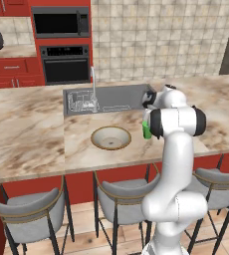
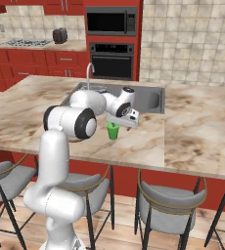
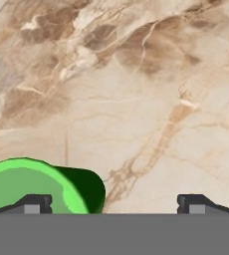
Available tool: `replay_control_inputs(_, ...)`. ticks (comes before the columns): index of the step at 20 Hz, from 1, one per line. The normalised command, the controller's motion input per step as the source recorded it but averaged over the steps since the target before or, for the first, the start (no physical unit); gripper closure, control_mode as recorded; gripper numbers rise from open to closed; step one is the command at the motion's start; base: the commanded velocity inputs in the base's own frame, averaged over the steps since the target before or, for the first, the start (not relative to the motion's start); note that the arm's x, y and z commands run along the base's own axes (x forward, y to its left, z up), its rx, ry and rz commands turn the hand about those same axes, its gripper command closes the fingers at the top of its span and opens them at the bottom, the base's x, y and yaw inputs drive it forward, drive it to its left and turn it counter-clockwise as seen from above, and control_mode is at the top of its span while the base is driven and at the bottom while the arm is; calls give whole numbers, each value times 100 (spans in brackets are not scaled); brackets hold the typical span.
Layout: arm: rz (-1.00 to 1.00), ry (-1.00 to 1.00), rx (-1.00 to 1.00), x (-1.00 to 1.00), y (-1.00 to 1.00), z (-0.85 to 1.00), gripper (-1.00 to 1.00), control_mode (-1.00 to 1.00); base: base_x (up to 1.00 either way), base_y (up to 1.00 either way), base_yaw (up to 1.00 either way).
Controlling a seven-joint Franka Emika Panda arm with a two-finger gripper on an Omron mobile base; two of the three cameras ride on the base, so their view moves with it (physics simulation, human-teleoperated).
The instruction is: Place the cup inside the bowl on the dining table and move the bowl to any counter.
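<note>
- Gripper (image 3: 114, 203) hangs over the dining table (image 1: 27, 134) with jaws spread wide, nothing in them, lined up for a top-down grab.
- Cup (image 2: 113, 131) stands upright near the front edge, off toward one fingertip, not centred.
- Bowl (image 1: 110, 138) waits empty beside it, just before the sink (image 1: 111, 97).

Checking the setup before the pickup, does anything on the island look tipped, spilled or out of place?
Nothing stands out. The green cup stands upright on the marble dining table, apart from the bowl, which sits level and empty by the sink. The open gripper is off-centre, the cup at one fingertip.
</note>
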Motion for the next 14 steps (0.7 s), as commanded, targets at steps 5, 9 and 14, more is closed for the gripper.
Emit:
replay_control_inputs(5, 0, 0, 0, 0, 0, -13, -100, -100, 0, 0, 0)
replay_control_inputs(9, 0, 0, 0, 0, 0, -12, -100, -100, 0, 0, 0)
replay_control_inputs(14, 0, 0, 0, 0, 0, 0, -100, -100, 0, 0, 0)
